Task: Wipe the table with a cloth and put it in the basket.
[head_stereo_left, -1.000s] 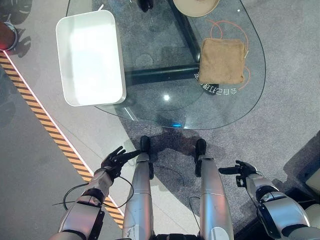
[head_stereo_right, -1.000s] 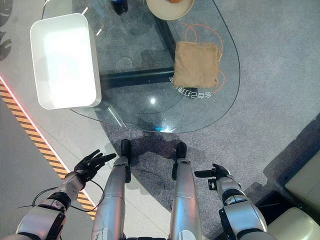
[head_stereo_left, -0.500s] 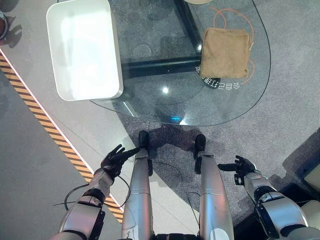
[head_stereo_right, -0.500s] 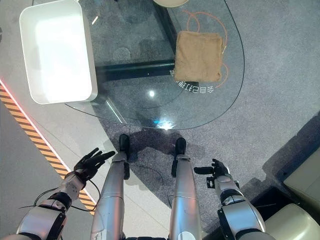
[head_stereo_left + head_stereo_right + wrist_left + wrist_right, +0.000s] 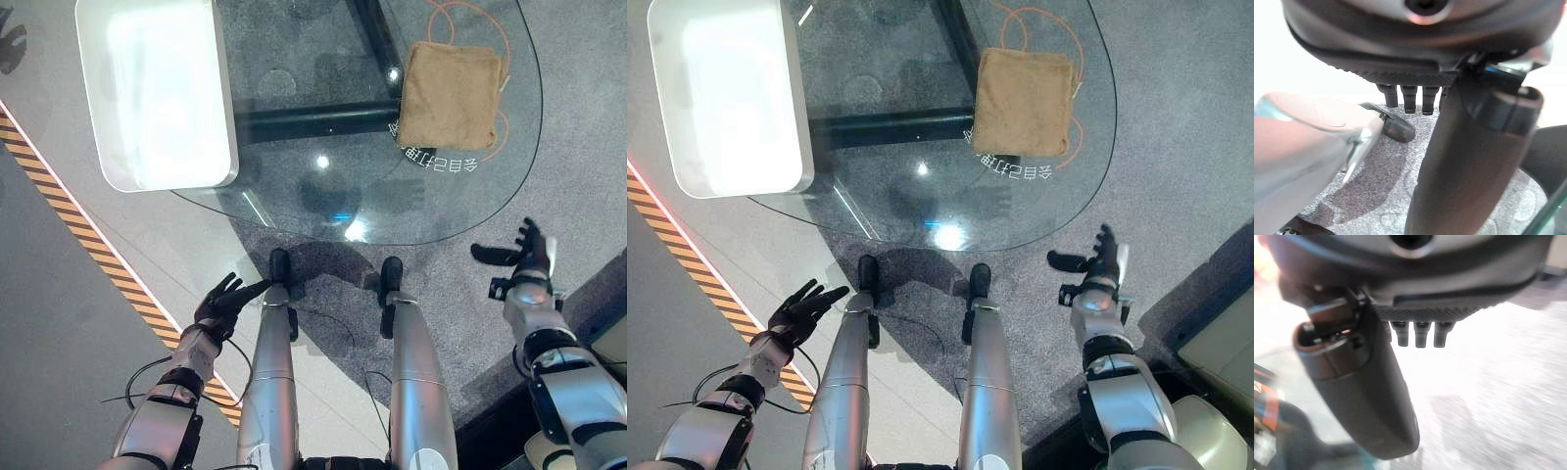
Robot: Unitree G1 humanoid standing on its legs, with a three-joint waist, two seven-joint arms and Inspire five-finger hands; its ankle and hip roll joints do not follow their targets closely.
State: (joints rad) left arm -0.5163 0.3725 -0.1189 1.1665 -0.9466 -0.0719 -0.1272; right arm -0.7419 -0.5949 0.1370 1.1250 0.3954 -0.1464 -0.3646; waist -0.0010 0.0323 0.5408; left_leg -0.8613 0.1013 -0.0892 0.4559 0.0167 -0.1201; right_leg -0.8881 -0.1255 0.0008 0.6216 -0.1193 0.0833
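- Both hands hang over the grey floor short of the table, fingers spread, holding nothing: left hand (image 5: 227, 303) low by the striped floor line (image 5: 98, 259), right hand (image 5: 529, 257) near the glass table (image 5: 323, 211) edge.
- Tan cloth (image 5: 453, 95) lies flat on the table's right side.
- White basket (image 5: 157, 88) sits at its left, well apart from the cloth.

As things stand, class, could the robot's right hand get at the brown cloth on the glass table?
Probably yes. The right hand is open and raised just off the table's near edge, and nothing lies on the glass between it and the cloth.
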